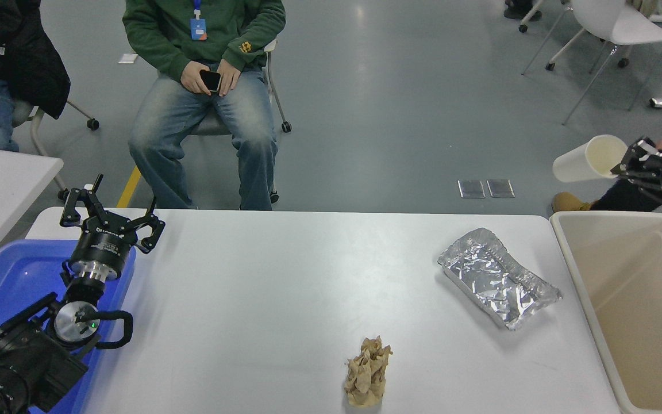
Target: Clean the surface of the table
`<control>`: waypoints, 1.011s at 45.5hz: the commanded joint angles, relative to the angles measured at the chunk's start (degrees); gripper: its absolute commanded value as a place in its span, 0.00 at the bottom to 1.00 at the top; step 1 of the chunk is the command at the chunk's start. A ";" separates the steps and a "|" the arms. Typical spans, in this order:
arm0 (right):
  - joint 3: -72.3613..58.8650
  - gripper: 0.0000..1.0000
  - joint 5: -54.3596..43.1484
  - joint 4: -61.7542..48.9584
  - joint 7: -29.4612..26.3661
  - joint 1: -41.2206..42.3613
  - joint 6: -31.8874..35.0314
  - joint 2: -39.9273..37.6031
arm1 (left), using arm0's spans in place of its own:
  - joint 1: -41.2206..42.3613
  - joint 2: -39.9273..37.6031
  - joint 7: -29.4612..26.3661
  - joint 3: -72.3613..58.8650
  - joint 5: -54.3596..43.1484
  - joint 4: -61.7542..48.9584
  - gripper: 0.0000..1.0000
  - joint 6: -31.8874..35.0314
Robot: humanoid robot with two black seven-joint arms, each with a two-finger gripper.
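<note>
The right gripper [624, 167] pinches a white paper cup [587, 165] by its rim above the beige bin [572, 253], left gripper [114, 215] parked spread open, while a foil tray [497, 279] and crumpled brown paper [368, 372] remain on the table surface [285, 287].

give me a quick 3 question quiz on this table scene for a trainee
1. True or false: the right claw holds the white paper cup by its rim.
2. Which lies nearer the beige bin: A the crumpled brown paper, B the foil tray?
3. Fill in: the left claw hangs over the ___ tray.

Key: 1 true. 2 B. 3 blue.
</note>
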 commanded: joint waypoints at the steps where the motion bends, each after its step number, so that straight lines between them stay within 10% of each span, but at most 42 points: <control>1: -0.05 0.00 -0.04 -6.34 0.03 -4.35 -1.82 0.56 | 0.00 -0.01 0.01 0.00 0.01 -0.03 1.00 0.00; 46: -5.06 0.00 -8.65 -21.29 -0.32 -16.48 -11.05 13.22 | 0.00 0.08 -0.08 0.00 -0.08 0.05 1.00 0.00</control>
